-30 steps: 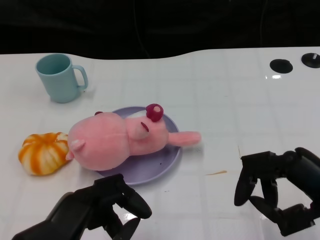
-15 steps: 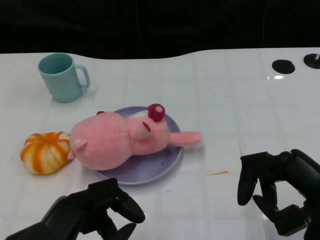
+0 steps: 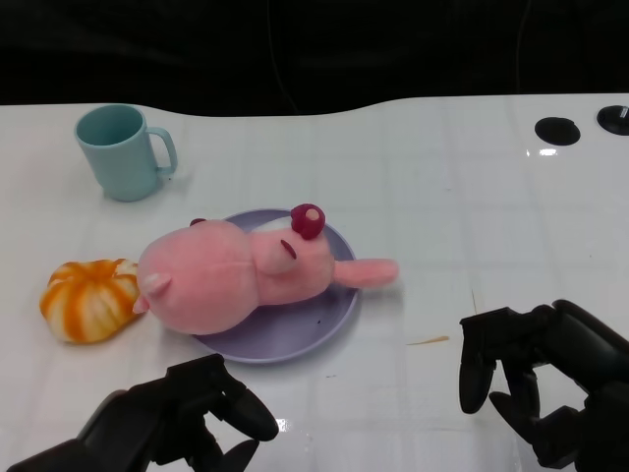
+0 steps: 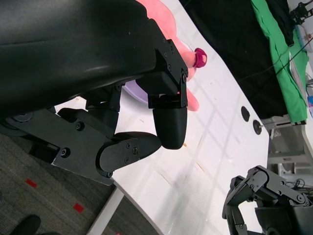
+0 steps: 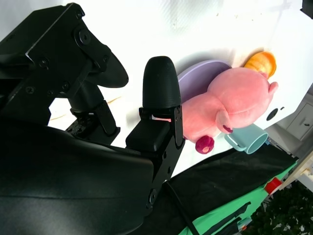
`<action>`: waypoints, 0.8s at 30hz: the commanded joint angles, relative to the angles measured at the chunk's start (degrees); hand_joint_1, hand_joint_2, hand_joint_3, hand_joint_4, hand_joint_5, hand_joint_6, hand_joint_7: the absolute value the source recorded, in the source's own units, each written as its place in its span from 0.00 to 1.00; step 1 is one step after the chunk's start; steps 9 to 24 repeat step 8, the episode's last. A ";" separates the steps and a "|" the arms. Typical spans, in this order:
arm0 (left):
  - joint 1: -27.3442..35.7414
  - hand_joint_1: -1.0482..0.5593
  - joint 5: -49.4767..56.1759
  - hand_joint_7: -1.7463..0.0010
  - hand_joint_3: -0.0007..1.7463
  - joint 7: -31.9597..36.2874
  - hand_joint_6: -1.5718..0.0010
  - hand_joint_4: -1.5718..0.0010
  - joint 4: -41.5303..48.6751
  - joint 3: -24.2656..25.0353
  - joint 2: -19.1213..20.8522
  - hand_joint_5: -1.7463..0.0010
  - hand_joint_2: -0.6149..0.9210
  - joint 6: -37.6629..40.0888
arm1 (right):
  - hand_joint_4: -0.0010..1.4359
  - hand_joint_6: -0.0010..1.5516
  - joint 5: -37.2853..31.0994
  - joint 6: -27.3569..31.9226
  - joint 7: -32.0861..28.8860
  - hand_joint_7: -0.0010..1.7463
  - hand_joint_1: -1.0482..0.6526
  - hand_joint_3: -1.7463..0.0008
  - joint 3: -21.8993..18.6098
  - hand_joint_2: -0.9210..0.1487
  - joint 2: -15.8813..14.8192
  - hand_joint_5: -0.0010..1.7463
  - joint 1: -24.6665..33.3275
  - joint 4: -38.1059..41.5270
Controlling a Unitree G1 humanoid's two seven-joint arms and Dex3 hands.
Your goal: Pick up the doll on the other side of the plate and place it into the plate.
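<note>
Two black hands sit at the near edge of your table, and neither one touches anything. Your left hand (image 3: 182, 418) is low at the front, short of the plate (image 3: 329, 320), with its fingers curled loosely inward around nothing; the left wrist view shows the same curl, with bare tabletop past the fingertips. Your right hand (image 3: 536, 379) is off to the right, well apart from the plate, its fingers bent downward and spread from one another, nothing between them.

You can see the pink doll (image 3: 231, 275) lying on its side on the purple plate. Its big round body covers the left half of the plate and hangs over the left rim, and one pale pink limb pokes out over the right rim onto the white table (image 3: 442, 187). A dark red round piece (image 3: 306, 219) on the doll shows at the far side of the plate. The right wrist view shows the doll on the plate too, beyond that hand's fingers.

Just left of the doll you have an orange-and-white striped pumpkin toy (image 3: 88, 298), almost touching the doll's body. Farther back on the left stands a light teal mug (image 3: 120, 150), upright, handle to the right. Two dark round holes (image 3: 557, 130) mark the far right of the table.
</note>
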 commanded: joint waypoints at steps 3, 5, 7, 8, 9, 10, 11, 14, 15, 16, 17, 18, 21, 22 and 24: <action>0.38 0.51 -0.43 0.26 0.42 -0.67 0.61 0.61 0.83 0.95 0.63 0.07 0.92 -1.70 | 0.66 0.54 -1.60 1.20 0.02 0.83 0.61 0.17 0.37 0.61 -0.79 1.00 -0.43 -0.97; 0.39 0.51 -0.37 0.26 0.40 -0.83 0.61 0.61 1.12 1.02 0.78 0.07 0.93 -2.07 | 0.66 0.53 -1.84 0.99 -0.04 0.83 0.61 0.17 0.40 0.61 -0.70 1.00 -0.41 -1.04; 0.32 0.51 -0.32 0.26 0.38 -1.01 0.61 0.61 1.33 1.04 1.02 0.06 0.94 -2.30 | 0.66 0.53 -1.89 0.36 -0.13 0.83 0.62 0.18 0.36 0.61 -0.61 1.00 -0.40 -0.85; 0.30 0.51 -0.36 0.26 0.37 -1.02 0.61 0.61 1.42 1.05 1.04 0.06 0.95 -2.38 | 0.66 0.53 -1.90 0.11 -0.18 0.83 0.62 0.18 0.36 0.61 -0.58 1.00 -0.43 -0.73; 0.30 0.51 -0.36 0.26 0.37 -1.02 0.61 0.61 1.42 1.05 1.04 0.06 0.95 -2.38 | 0.66 0.53 -1.90 0.11 -0.18 0.83 0.62 0.18 0.36 0.61 -0.58 1.00 -0.43 -0.73; 0.30 0.51 -0.36 0.26 0.37 -1.02 0.61 0.61 1.42 1.05 1.04 0.06 0.95 -2.38 | 0.66 0.53 -1.90 0.11 -0.18 0.83 0.62 0.18 0.36 0.61 -0.58 1.00 -0.43 -0.73; 0.30 0.51 -0.36 0.26 0.37 -1.02 0.61 0.61 1.42 1.05 1.04 0.06 0.95 -2.38 | 0.66 0.53 -1.90 0.11 -0.18 0.83 0.62 0.18 0.36 0.61 -0.58 1.00 -0.43 -0.73; 0.30 0.51 -0.36 0.26 0.37 -1.02 0.61 0.61 1.42 1.05 1.04 0.06 0.95 -2.38 | 0.66 0.53 -1.90 0.11 -0.18 0.83 0.62 0.18 0.36 0.61 -0.58 1.00 -0.43 -0.73; 0.30 0.51 -0.36 0.26 0.37 -1.02 0.61 0.61 1.42 1.05 1.04 0.06 0.95 -2.38 | 0.66 0.53 -1.90 0.11 -0.18 0.83 0.62 0.18 0.36 0.61 -0.58 1.00 -0.43 -0.73; 0.30 0.51 -0.36 0.26 0.37 -1.02 0.61 0.61 1.42 1.05 1.04 0.06 0.95 -2.38 | 0.66 0.53 -1.90 0.11 -0.18 0.83 0.62 0.18 0.36 0.61 -0.58 1.00 -0.43 -0.73; 0.30 0.51 -0.36 0.26 0.37 -1.02 0.61 0.61 1.42 1.05 1.04 0.06 0.95 -2.38 | 0.66 0.53 -1.90 0.11 -0.18 0.83 0.62 0.18 0.36 0.61 -0.58 1.00 -0.43 -0.73; 0.30 0.51 -0.36 0.26 0.37 -1.02 0.61 0.61 1.42 1.05 1.04 0.06 0.95 -2.38 | 0.66 0.53 -1.90 0.11 -0.18 0.83 0.62 0.18 0.36 0.61 -0.58 1.00 -0.43 -0.73; 0.30 0.51 -0.36 0.26 0.37 -1.02 0.61 0.61 1.42 1.05 1.04 0.06 0.95 -2.38 | 0.66 0.53 -1.90 0.11 -0.18 0.83 0.62 0.18 0.36 0.61 -0.58 1.00 -0.43 -0.73; 0.30 0.51 -0.36 0.26 0.37 -1.02 0.61 0.61 1.42 1.05 1.04 0.06 0.95 -2.38 | 0.66 0.53 -1.90 0.11 -0.18 0.83 0.62 0.18 0.36 0.61 -0.58 1.00 -0.43 -0.73; 0.30 0.51 -0.36 0.26 0.37 -1.02 0.61 0.61 1.42 1.05 1.04 0.06 0.95 -2.38 | 0.66 0.53 -1.90 0.11 -0.18 0.83 0.62 0.18 0.36 0.61 -0.58 1.00 -0.43 -0.73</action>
